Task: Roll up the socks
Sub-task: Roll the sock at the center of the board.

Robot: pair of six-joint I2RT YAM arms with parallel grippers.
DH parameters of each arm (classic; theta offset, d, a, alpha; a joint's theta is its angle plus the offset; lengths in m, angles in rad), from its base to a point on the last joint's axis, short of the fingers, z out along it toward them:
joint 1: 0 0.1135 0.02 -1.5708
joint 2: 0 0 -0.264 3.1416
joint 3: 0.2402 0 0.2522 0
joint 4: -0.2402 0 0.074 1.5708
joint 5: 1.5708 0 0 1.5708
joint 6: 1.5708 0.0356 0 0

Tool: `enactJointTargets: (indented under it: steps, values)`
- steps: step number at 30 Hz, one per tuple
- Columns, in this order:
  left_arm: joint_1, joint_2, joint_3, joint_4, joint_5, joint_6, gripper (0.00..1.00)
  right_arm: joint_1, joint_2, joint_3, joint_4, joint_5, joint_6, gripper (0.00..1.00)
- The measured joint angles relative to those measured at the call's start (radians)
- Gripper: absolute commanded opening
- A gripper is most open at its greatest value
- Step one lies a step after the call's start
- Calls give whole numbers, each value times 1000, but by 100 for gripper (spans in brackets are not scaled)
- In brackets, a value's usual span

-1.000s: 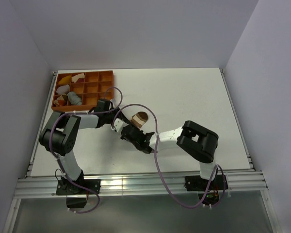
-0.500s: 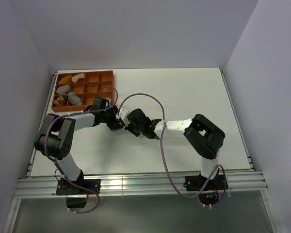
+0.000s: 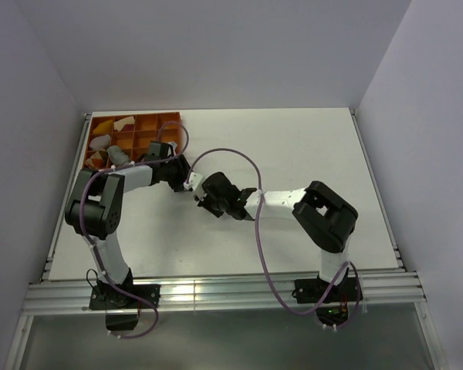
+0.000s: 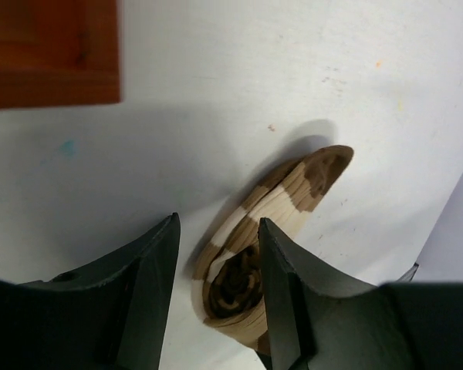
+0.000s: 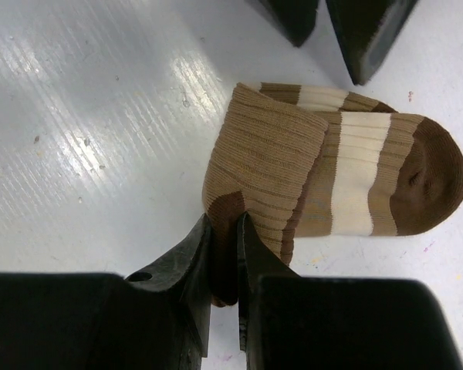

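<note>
The brown sock with white stripes (image 5: 347, 177) lies on the white table, partly rolled, and its coiled end (image 4: 235, 281) faces the left wrist camera. My right gripper (image 5: 225, 231) is shut on the folded heel edge of this sock. My left gripper (image 4: 218, 223) is open and hovers just off the sock, with nothing between its fingers. In the top view the two grippers, left (image 3: 184, 176) and right (image 3: 203, 193), meet left of the table's middle and hide the sock. The left fingers (image 5: 363, 31) show at the top of the right wrist view.
An orange compartment tray (image 3: 170, 119) stands at the far left corner, just behind my left gripper, with a grey roll (image 3: 117, 156) and yellow and white cloth pieces in it. Its corner (image 4: 50, 54) shows in the left wrist view. Purple cables arc over both arms.
My right gripper barely moved, and the sock is now hidden in the top view. My left gripper opened and drew back toward the tray.
</note>
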Motion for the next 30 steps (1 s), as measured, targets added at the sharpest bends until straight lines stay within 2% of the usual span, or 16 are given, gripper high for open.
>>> enactJointTargets:
  steps: [10,20,23,30]
  values:
    - [-71,84,80,43,97,69,51,-1,1,14,-27,-23,-3,0]
    - [-113,144,118,52,120,114,5,-36,3,42,-81,-104,-3,0]
    - [-115,158,131,59,137,121,1,-58,5,57,-107,-163,1,0]
    - [-127,177,143,92,171,142,1,-177,45,97,-135,-422,43,0]
